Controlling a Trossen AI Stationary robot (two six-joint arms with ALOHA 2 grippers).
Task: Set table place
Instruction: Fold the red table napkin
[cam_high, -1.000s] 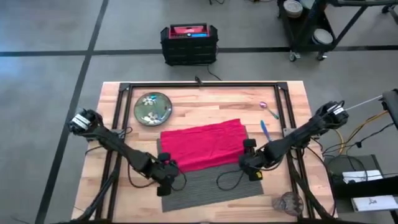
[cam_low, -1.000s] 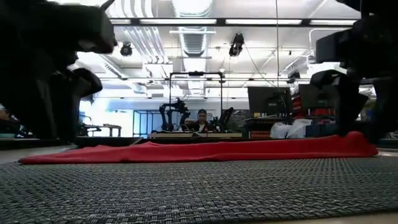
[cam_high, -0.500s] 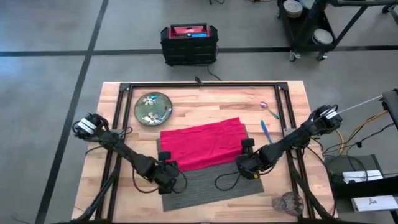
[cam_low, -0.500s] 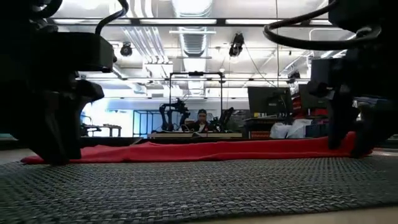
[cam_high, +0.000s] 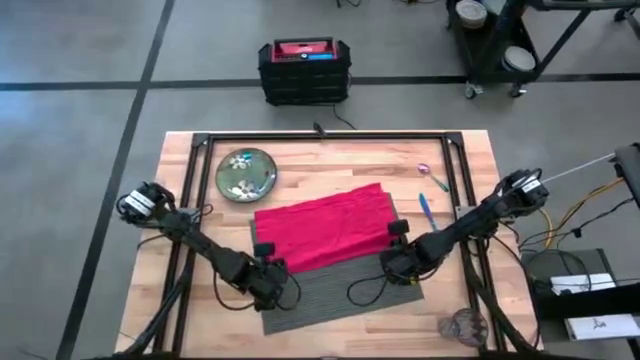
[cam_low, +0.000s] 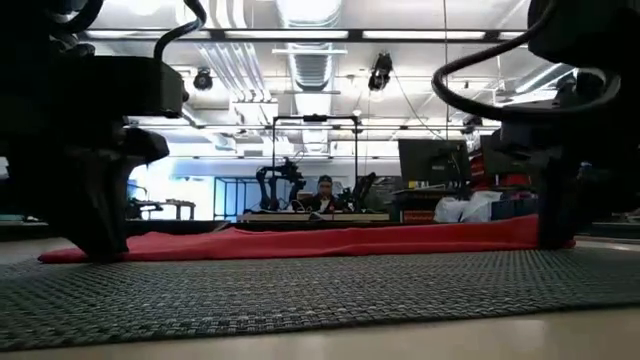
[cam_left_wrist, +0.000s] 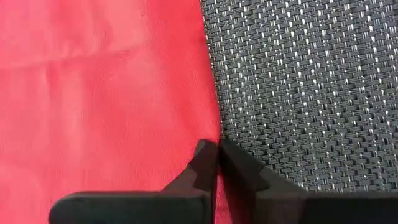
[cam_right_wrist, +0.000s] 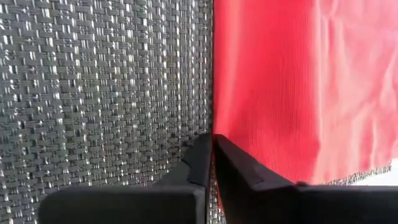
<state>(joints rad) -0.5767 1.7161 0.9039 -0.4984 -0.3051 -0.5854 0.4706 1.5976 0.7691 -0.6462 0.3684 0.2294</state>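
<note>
Both grippers, left (cam_left_wrist: 217, 149) and right (cam_right_wrist: 212, 144), jaws pinched on red cloth napkin (cam_high: 325, 230) corners, now dragged together with dark ribbed placemat (cam_high: 350, 295).

Red napkin (cam_high: 325, 228); grey woven placemat (cam_high: 345, 295); green flowered plate (cam_high: 246, 174).

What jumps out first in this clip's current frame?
The red napkin lying across the far part of the grey placemat at mid-table. The left pincer and the right pincer are each shut on the napkin's near edge, one at each end. Far left on the table sits a green plate; thin utensils lie far right.
</note>
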